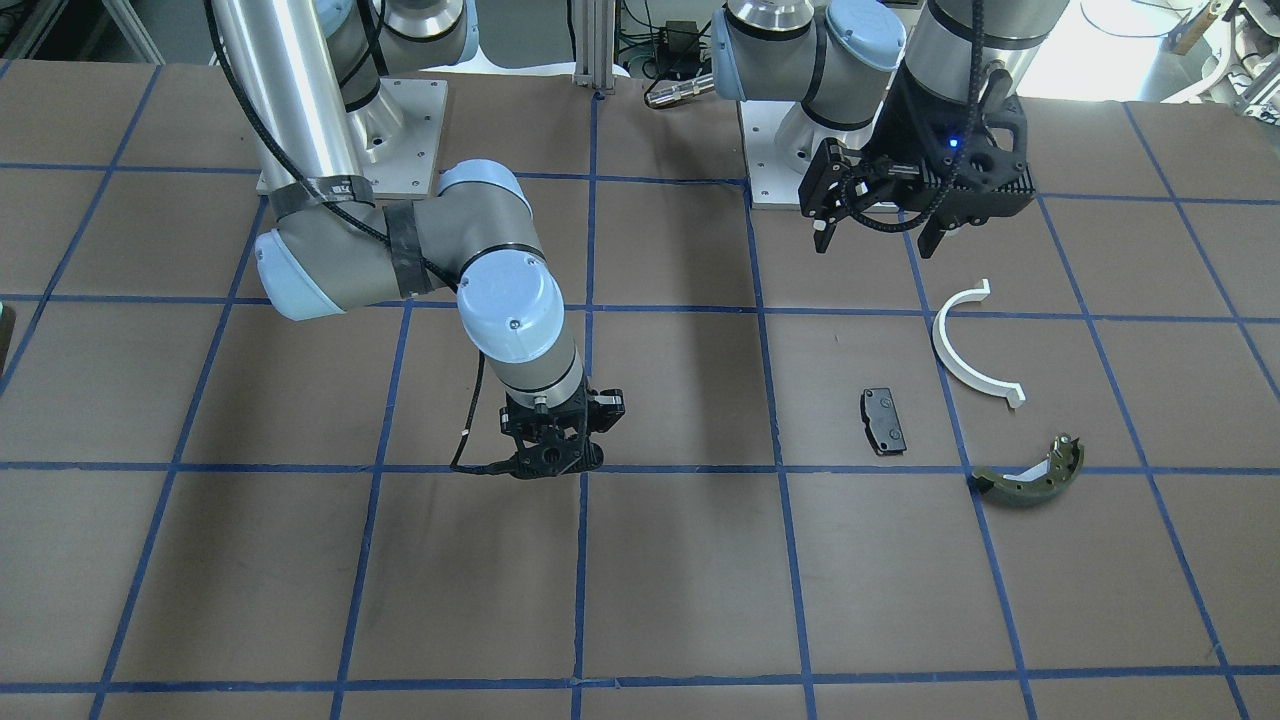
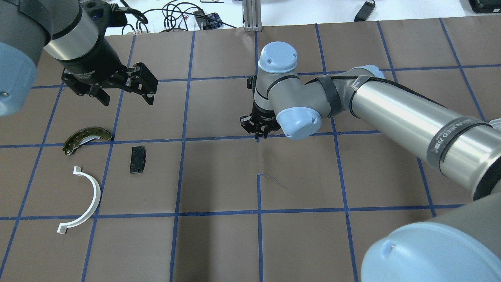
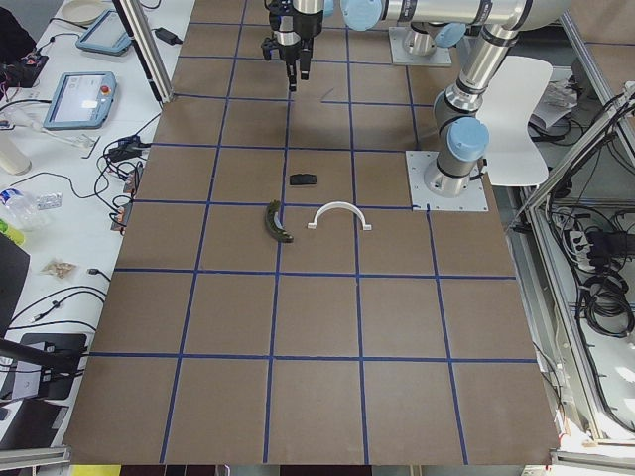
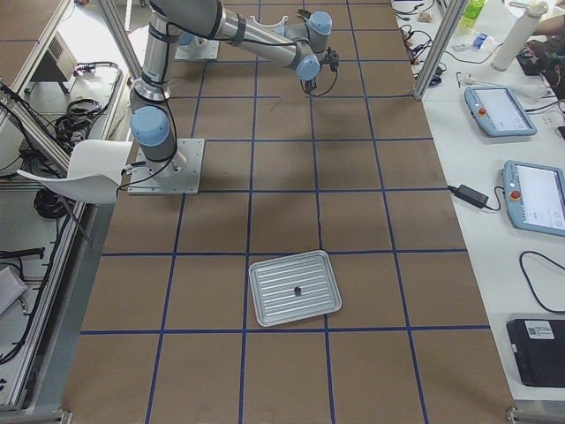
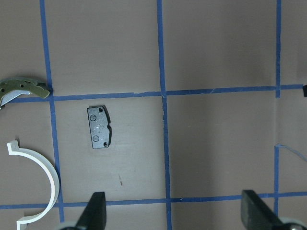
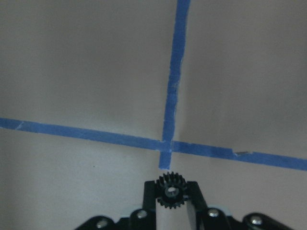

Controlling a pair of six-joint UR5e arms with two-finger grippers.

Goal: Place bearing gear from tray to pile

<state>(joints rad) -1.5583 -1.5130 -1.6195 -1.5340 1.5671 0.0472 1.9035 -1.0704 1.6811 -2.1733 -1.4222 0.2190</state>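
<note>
My right gripper is shut on a small black bearing gear, held low over a crossing of blue tape lines near the table's middle; it also shows in the front view. The pile lies on my left side: a white half-ring, a black brake pad and an olive-green brake shoe. My left gripper is open and empty, raised above the table beyond the pile. The silver tray lies far off on my right side.
A small dark thing lies in the tray. The table is brown paper with a blue tape grid. The arm bases stand at the robot's edge. Operator tables with tablets and cables run along the far side.
</note>
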